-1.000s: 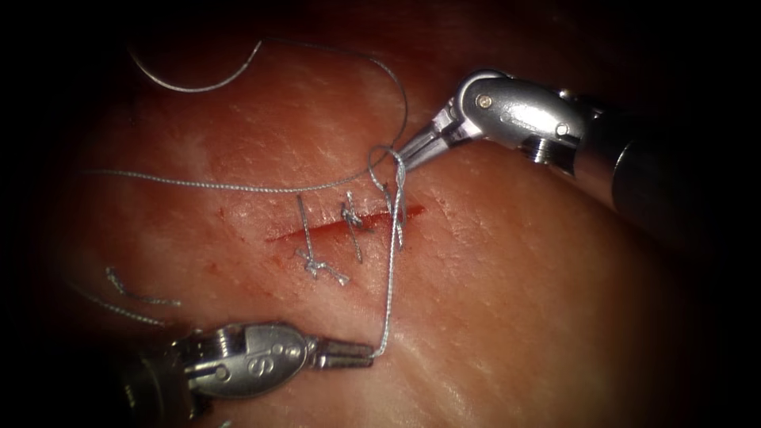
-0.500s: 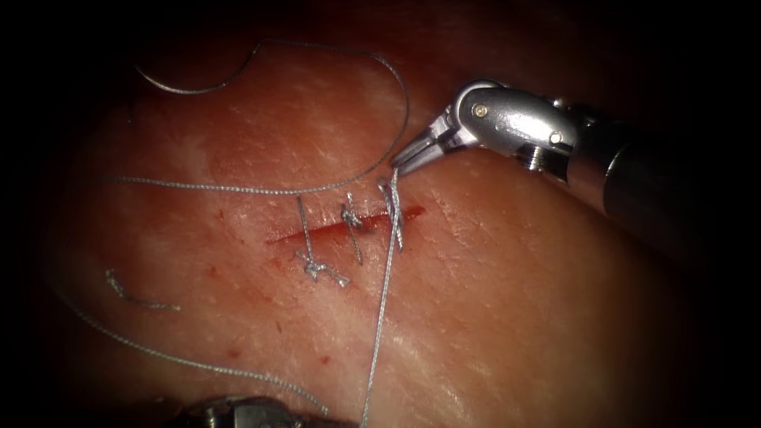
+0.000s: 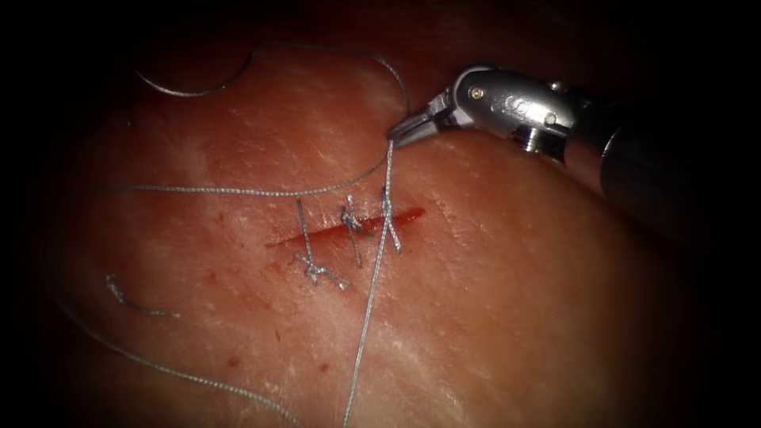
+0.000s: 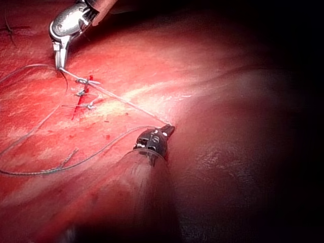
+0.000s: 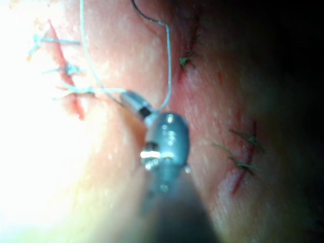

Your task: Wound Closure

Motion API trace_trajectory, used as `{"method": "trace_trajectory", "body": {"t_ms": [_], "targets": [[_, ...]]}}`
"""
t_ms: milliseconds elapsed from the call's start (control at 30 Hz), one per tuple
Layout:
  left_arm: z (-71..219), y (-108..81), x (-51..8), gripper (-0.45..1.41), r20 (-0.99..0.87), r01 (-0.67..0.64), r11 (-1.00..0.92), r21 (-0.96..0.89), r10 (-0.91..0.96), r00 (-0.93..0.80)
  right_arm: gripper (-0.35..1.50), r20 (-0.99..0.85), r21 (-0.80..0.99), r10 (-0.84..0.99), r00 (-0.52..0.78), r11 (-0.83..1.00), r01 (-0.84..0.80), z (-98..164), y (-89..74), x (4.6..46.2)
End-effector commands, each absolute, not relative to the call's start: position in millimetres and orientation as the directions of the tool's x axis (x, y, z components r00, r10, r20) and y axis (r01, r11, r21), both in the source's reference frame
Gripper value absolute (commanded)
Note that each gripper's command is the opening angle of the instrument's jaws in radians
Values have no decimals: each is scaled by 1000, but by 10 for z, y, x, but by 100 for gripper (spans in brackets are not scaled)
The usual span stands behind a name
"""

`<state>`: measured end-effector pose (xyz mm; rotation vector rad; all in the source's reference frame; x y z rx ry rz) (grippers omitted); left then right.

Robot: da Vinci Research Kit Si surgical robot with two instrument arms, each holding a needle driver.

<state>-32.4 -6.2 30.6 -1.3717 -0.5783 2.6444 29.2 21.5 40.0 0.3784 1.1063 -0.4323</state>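
Two claws hold one strand between them. My right claw (image 3: 394, 136), on the far side of the cut (image 3: 345, 227) toward its right end, is clamped on the thread (image 3: 371, 293) just above the third stitch (image 3: 389, 220). My left claw (image 4: 168, 128), seen in the left wrist view, is closed on the same thread on the near side, well apart from the cut. Against the earlier pictures, the small loop by the right claw has drawn flat and the strand now runs straight across the cut; the left claw has withdrawn toward me.

Needle (image 3: 190, 83): lying free on the tissue (image 3: 515, 277) at the far left, held by neither claw and not in the tissue.

Two tied stitches (image 3: 317, 265) sit left of the third. A cut end of thread (image 3: 135, 299) lies at the near left.

Handling, in my judgement: the thread is light, limp and thin, and could slip or fray under a hard pinch; it is best held square across the claw's faces, away from the knot. Tissue looks soft and moist and could tear at the stitch holes under a strong pull.
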Motion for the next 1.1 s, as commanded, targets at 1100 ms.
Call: {"method": "trace_trajectory", "body": {"t_ms": [1100], "targets": [[311,-133,-340,-45,-770,126,-903,-410,268,-579,-35,-866,43,-197,459,886,461,423,246,275]]}}
